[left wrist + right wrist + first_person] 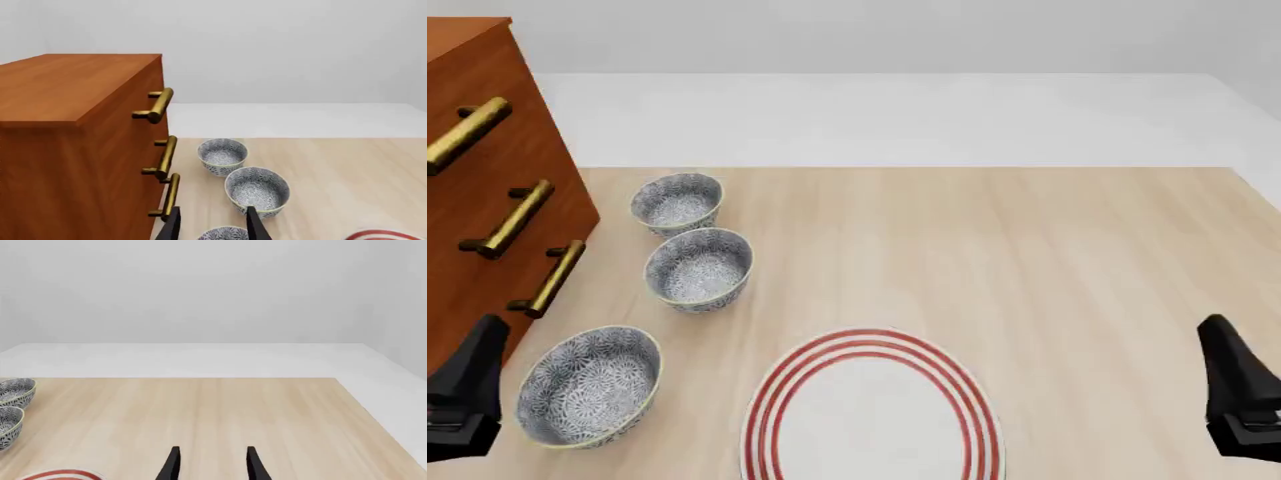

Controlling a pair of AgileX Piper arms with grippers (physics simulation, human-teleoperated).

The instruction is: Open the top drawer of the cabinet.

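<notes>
Hanging low at the near edge of the counter (1068, 260), the left tool (212, 227) has its fingers spread with nothing between them, and the right tool (212, 465) is spread and bare as well, well apart on the other side. Neither touches anything, so the task looks to be at its very start: the approach to the handle is not yet made. Just ahead of the left tool stand three patterned bowls (699, 268) in a row, and a red-ringed plate (872, 410) lies between the arms. Beside the bowls, at the counter's left, rises the cabinet (60, 150), all drawers seemingly shut. The top drawer (123, 107) sits highest, its brass handle (159, 105) jutting out. Next, I judge, the left tool must rise above the bowls, swing toward that uppermost bar, straddle it, then close and pull.
</notes>
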